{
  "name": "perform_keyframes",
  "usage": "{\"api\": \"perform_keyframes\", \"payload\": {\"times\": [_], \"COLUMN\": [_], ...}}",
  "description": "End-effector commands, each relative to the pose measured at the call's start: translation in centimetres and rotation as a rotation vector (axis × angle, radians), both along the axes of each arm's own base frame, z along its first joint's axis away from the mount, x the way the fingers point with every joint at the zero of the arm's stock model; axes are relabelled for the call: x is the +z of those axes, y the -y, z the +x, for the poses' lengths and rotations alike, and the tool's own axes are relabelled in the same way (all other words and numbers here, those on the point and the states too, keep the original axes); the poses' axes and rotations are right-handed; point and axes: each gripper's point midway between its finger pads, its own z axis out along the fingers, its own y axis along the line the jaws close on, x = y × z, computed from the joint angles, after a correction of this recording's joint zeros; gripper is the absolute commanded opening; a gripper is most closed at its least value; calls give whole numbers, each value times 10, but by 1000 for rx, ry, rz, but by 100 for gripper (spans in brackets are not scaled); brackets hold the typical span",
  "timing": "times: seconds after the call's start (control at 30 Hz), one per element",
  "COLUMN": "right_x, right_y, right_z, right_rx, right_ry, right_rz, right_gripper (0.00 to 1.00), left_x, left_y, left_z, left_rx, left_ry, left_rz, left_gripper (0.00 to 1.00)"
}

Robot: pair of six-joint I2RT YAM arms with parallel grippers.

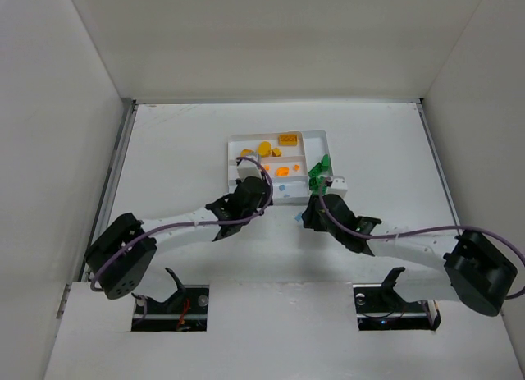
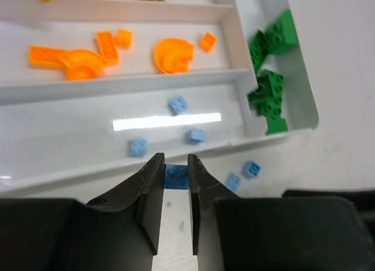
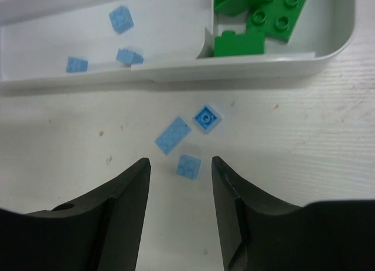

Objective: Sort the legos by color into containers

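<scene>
Left fingers [image 2: 149,186] clamp a blue brick [image 2: 176,175] just short of the tray's [image 2: 64,139] near blue section; right fingers [image 3: 130,192] stand apart.

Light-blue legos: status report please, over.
Left gripper shut on one light-blue lego just outside the tray. Right gripper open above three loose blue pieces on the table. Nothing in the way.

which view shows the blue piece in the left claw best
Left wrist: the light-blue piece sits pinched between the left claw fingers. The top view hides it under the left arm; the right wrist view shows no left claw.
</scene>
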Motion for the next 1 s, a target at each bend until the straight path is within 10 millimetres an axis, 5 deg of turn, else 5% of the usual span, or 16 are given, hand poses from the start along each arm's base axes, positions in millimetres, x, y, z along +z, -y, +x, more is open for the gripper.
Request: {"api": "perform_keyframes", "payload": {"times": [0.0, 0.2, 0.5, 0.73, 0.97], "right_x": [-8, -22, -34, -31, -7], "right_y": [-9, -18, -16, -13, -10], "right_z": [-4, -7, -8, -6, -3], "right_rx": [0, 16, 8, -10, -20], "right_ry": [-11, -44, -67, -60, -17], "right_rz": [-9, -62, -152, -172, -154], "right_gripper": [53, 53, 43, 30, 25], "left_x": [3, -13, -39, -16, 0], "left_y": [-12, -28, -43, -50, -32], "left_z": [22, 60, 71, 59, 15], "left_rx": [6, 67, 130, 132, 31], "left_ry": [6, 0, -10, 39, 68], "left_rz": [-10, 43, 121, 103, 47], "left_gripper": [13, 14, 28, 37, 37]}}
